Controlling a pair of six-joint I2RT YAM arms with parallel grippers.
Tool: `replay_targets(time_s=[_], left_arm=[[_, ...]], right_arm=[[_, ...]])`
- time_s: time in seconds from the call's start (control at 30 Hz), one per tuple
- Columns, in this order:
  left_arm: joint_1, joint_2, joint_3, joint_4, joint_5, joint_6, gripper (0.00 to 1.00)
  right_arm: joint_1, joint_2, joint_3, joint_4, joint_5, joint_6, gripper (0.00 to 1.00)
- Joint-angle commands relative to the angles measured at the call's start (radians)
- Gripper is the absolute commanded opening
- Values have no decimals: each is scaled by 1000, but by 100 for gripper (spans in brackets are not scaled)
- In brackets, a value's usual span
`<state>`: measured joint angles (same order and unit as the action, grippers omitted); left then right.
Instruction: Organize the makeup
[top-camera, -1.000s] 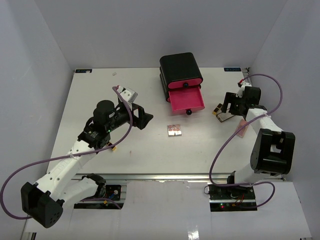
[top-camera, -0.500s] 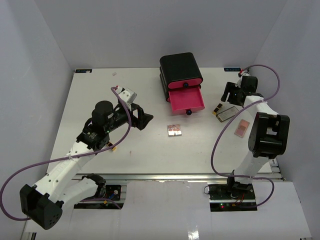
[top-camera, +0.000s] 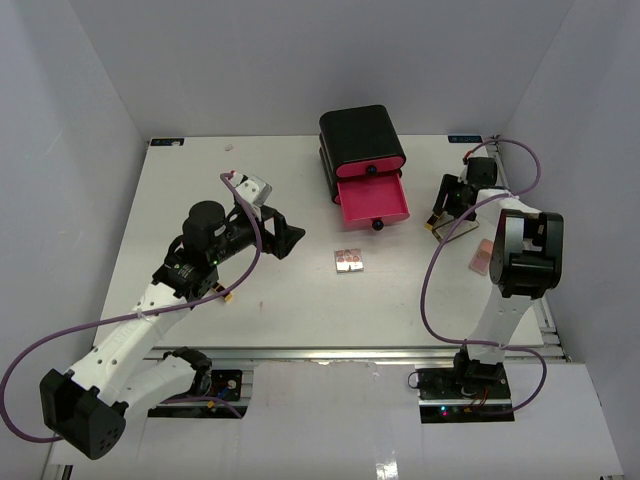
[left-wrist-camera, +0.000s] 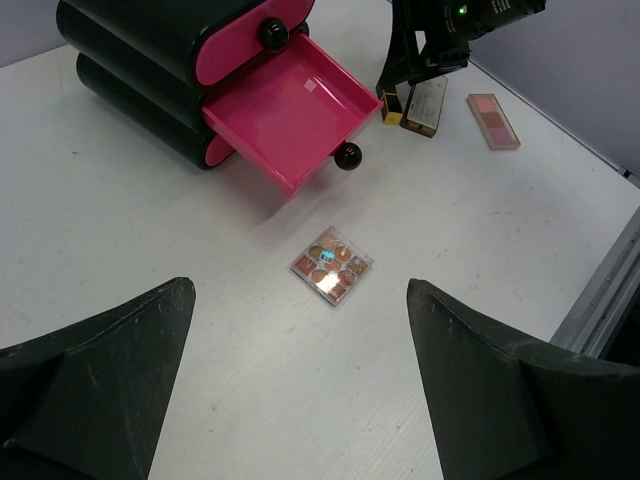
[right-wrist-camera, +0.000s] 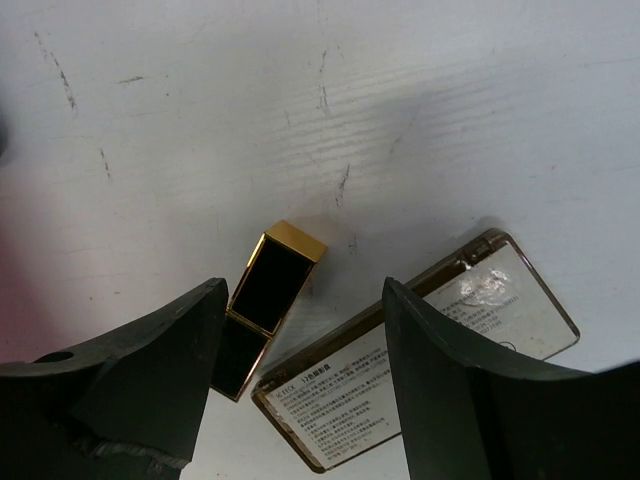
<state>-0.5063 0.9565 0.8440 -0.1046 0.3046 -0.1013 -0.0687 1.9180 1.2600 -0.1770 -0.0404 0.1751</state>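
Right wrist view: right gripper (right-wrist-camera: 302, 300) fingers apart astride lipstick (right-wrist-camera: 268, 295), ungripped. Tan compact (right-wrist-camera: 420, 360) just beside; closing finger could catch it, skewing lipstick. Left gripper (top-camera: 288, 240) wide, empty.

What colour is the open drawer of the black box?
The drawer is bright pink, with a black knob; best seen in the left wrist view.

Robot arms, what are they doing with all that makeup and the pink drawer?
They are tidying the makeup. The right gripper is down over a black-and-gold lipstick that lies on the table beside a tan compact. Its jaws are open and it has not grabbed anything yet. The left gripper is open and empty, high to the left of the small palette. The pink drawer of the black box is pulled out with nothing in it. A pink compact lies further right.
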Motion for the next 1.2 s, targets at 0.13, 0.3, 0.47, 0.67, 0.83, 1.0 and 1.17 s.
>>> replay_targets(time_s=[0.13,0.3,0.47,0.67,0.83,1.0,1.17], left_arm=[[6,-9,10,3,-8,8,98],[6,-6,9,2,-20,11,98],[8,-2,12,3,-4,5,98],[11,-4,9,2,-15,8,98],[11,-3,9,2,-18,9,98],[11,-9,9,2,-19,11,98],[11,-11,7,2,-18,9,98]], right_arm=[[36,61,68,1,-15,43,66],[36,70,56,-8,7,56,56],[38,42,29,-1,-10,52,44],[38,40,34,14,-76,55,28],[38,-41,12,36,-85,39,20],[39,-214,-78,148,-94,-49,13],[48,-398,-118,196,-201,-226,10]])
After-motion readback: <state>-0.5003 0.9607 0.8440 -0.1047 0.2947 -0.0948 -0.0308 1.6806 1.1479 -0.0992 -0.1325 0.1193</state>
